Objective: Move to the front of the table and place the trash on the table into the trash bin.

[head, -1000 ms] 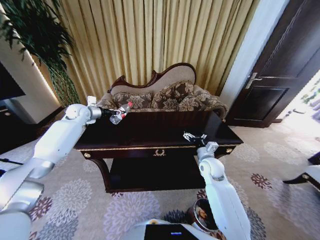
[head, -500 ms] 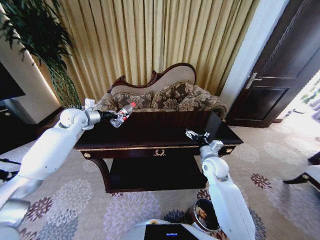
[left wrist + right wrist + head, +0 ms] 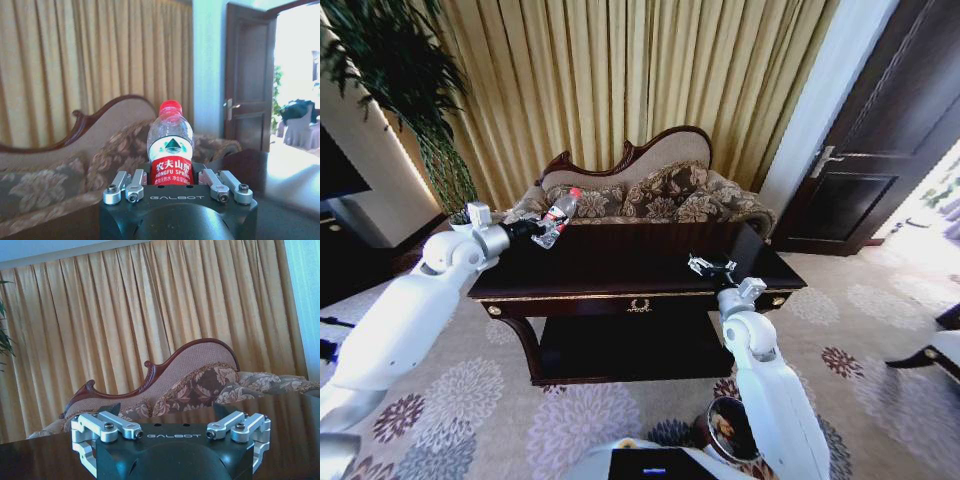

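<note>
Left tool [image 3: 535, 229] clamped on bottle [image 3: 554, 217], raised over bench [image 3: 620, 270] left end. Right tool [image 3: 710, 267] spread, empty, over bench front right.

You have the clear plastic bottle [image 3: 556, 216] with its red cap and red label clamped in the left gripper [image 3: 542, 230], lifted clear above the table's [image 3: 620, 268] far left corner and tilted, cap pointing up and away from you. The table is dark, glossy and rectangular, with gold ornaments along its front rail. The trash bin [image 3: 728, 430], small, round and reddish-brown, stands on the carpet below the table's front right corner.
</note>
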`<state>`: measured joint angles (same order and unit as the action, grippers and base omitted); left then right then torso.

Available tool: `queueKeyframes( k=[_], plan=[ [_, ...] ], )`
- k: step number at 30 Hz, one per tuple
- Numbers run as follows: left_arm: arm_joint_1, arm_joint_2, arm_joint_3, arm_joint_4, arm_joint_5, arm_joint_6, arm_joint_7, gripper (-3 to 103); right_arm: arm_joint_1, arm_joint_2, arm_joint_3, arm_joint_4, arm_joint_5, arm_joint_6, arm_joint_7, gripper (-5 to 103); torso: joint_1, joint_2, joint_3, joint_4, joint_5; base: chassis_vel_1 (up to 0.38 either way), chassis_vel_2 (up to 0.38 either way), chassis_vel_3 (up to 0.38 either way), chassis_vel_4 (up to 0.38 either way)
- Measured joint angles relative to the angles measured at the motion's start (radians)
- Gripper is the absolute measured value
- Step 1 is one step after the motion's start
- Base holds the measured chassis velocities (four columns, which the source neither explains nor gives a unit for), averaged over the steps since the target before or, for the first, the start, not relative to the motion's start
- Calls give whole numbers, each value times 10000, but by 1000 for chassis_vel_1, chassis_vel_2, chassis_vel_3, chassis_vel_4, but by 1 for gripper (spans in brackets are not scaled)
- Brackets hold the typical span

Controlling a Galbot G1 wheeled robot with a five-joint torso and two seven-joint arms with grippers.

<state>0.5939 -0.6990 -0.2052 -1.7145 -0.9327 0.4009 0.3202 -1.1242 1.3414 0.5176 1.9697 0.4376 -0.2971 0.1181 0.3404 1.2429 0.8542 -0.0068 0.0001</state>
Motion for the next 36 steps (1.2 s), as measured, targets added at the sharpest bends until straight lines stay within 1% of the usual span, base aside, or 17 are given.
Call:
queueKeyframes(
  k=[1,2,3,4,5,7,11,12,16,20,24,27,28,30,31,33,36],
  plan=[
    [0,0,0,0,0,0,0,40,0,0,0,0,0,0,0,100,0,0,0,0,0,0,0,0,0],
    [23,-62,182,50,26,-449,77,40,-30,42,-2,6,-27,0,-5,100,0,0,1,-1,-1,0,0,0,0],
    [6,-117,316,161,51,-727,225,40,-65,74,1,29,-65,0,-10,100,1,0,1,-3,-1,0,0,0,0],
    [6,-117,316,161,51,-727,225,40,-65,74,1,29,-65,0,-10,100,1,0,1,-3,-1,0,0,0,0],
    [-103,-200,528,365,145,-952,469,40,-136,93,28,79,-97,0,-28,100,1,0,2,-1,-2,0,0,0,0],
    [-190,-246,633,469,193,-1025,568,40,-185,100,63,128,-109,0,-39,100,1,0,3,0,-1,0,0,0,0],
    [-1033,-713,1532,1121,488,-1288,1038,39,-467,170,249,495,-125,0,-70,100,0,0,2,-3,0,0,0,0,0],
    [-1033,-713,1532,1121,488,-1288,1038,39,-467,170,249,495,-125,0,-70,100,0,0,2,-3,0,0,0,0,0],
    [-1727,-1181,2336,1458,710,-1575,1218,39,-762,127,285,880,-118,0,-74,100,1,-1,2,-5,1,0,0,0,0],
    [-1778,-1394,2468,1468,959,-1745,1220,39,-888,42,252,1112,-6,0,-159,100,1,-1,2,-4,0,0,0,0,0],
    [-1533,-1535,2434,1319,1418,-1940,1186,39,-926,-28,192,1301,223,-50,-212,100,0,0,2,-1,-1,0,0,0,0],
    [-1150,-1518,2244,1138,1799,-2175,1194,39,-939,-186,13,1671,1072,-269,-209,100,1,-1,2,1,-2,0,0,0,0],
    [-1150,-1518,2244,1138,1799,-2175,1194,39,-939,-186,13,1671,1072,-269,-209,100,1,-1,2,1,-2,0,0,0,0],
    [-978,-1405,2162,1098,1850,-2284,1234,39,-990,-338,-151,2166,2003,-608,-170,100,1,0,2,0,-1,0,0,0,0],
    [-978,-1405,2162,1098,1850,-2284,1234,39,-990,-338,-151,2166,2003,-608,-170,100,1,0,2,0,-1,0,0,0,0],
    [-950,-1315,2132,1173,1921,-2370,1368,39,-985,-594,-354,2777,2840,-1028,-155,100,0,0,0,0,-2,0,0,0,0],
    [-950,-1292,2125,1204,1948,-2403,1424,39,-869,-856,-577,3080,3333,-1305,-150,100,0,0,0,-1,-3,0,0,0,0]
  ],
)
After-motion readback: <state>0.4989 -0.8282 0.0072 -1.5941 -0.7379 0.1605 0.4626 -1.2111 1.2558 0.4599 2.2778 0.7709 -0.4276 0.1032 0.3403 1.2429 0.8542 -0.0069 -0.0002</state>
